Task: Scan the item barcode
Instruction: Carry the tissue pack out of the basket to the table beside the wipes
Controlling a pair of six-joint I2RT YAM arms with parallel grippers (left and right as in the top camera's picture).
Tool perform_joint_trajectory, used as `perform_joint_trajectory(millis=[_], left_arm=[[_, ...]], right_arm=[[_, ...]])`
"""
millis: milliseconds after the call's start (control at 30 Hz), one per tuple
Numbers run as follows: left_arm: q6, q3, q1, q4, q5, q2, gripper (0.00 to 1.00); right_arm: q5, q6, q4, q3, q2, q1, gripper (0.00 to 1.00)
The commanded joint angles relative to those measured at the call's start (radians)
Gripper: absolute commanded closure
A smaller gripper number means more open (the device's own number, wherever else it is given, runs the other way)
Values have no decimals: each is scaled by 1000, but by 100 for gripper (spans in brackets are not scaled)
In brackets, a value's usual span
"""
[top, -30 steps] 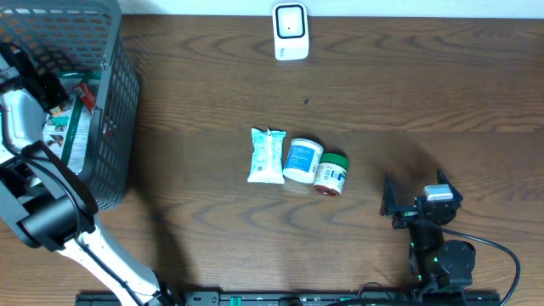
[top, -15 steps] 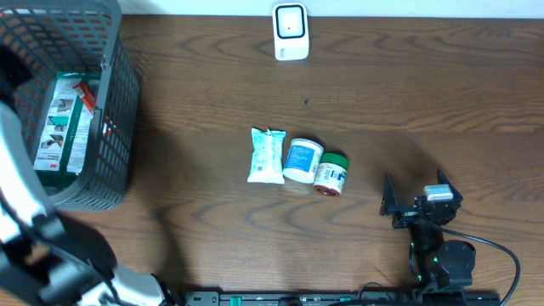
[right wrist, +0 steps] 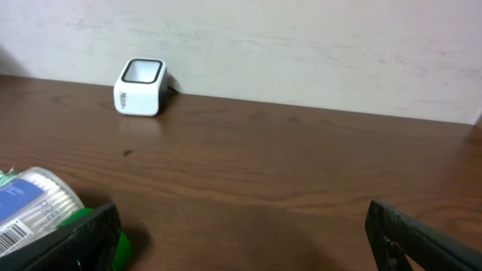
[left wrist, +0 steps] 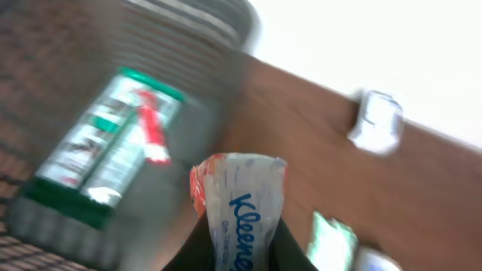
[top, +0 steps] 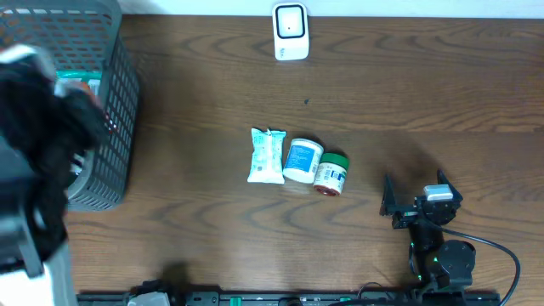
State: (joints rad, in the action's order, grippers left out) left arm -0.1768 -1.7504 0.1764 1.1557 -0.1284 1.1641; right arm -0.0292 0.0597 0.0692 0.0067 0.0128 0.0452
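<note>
Basket (top: 119, 102) sat far left. Left gripper (left wrist: 239, 245) hung above it, clamped on the tissue pack (left wrist: 242, 199) by its lower end; the view was blurred. Right gripper (top: 415, 197) gaped wide, holding nothing. Scanner (top: 290, 32) was well apart. Risk: 1 pinch on soft wrap could slip or twist, hiding the barcode.

Table (top: 382, 93): basket (top: 119, 110), scanner (top: 291, 32), packet (top: 267, 156), white tub (top: 303, 161), green-capped jar (top: 331, 173).
</note>
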Motion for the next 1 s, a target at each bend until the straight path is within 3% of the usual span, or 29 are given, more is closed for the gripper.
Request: perform_joint_trajectory(millis=[0, 200, 433, 567, 800, 967], left_arm=[[-20, -3, -166, 65, -12, 18, 93], [-43, 45, -381, 204, -10, 150, 93], [-65, 48, -504, 286, -38, 448, 92], [-50, 48, -547, 305, -45, 646, 85], [-35, 48, -554, 298, -53, 903, 90], [53, 48, -554, 256, -165, 1023, 92]], right_arm=[[2, 8, 3, -1, -2, 9, 1], [2, 8, 3, -1, -2, 9, 1], [2, 8, 3, -1, -2, 9, 1], [2, 8, 3, -1, -2, 9, 1], [2, 8, 3, -1, -2, 9, 1], [2, 8, 3, -1, -2, 9, 1]])
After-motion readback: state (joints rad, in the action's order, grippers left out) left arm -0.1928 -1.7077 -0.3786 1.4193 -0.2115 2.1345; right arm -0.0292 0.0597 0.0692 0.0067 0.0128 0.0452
